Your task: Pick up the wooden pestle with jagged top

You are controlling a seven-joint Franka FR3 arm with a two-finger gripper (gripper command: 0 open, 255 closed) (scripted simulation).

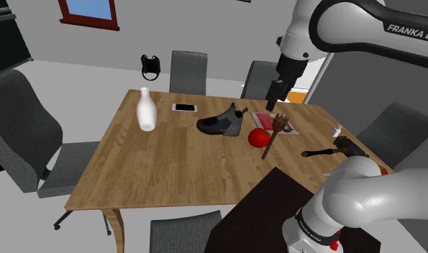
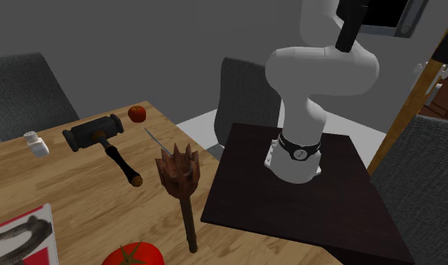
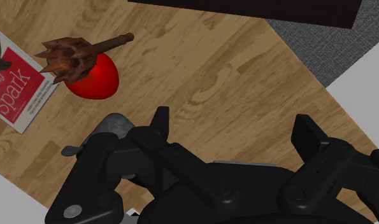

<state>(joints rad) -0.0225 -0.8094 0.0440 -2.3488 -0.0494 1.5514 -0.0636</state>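
The brown wooden pestle (image 1: 274, 135) with a spiky, jagged head stands upright on the wooden table (image 1: 169, 158), its head up, beside a red tomato (image 1: 258, 136). From the second exterior view the pestle (image 2: 181, 192) points its handle down at the tabletop. My black gripper (image 1: 272, 95) hangs well above the table, over the magazine end. In the wrist view the gripper (image 3: 232, 127) is open, with bare wood between its fingers. The pestle (image 3: 79, 52) and tomato (image 3: 95, 77) sit off beyond the left finger (image 3: 160, 122), apart from it.
A black hammer (image 2: 100, 135), a white shaker (image 2: 35, 143) and a small red fruit (image 2: 138, 114) lie near the pestle. A magazine (image 1: 274, 121), black shoe (image 1: 223, 122), phone (image 1: 184, 108) and white vase (image 1: 145, 110) stand further along. Grey chairs (image 1: 21, 133) ring the table.
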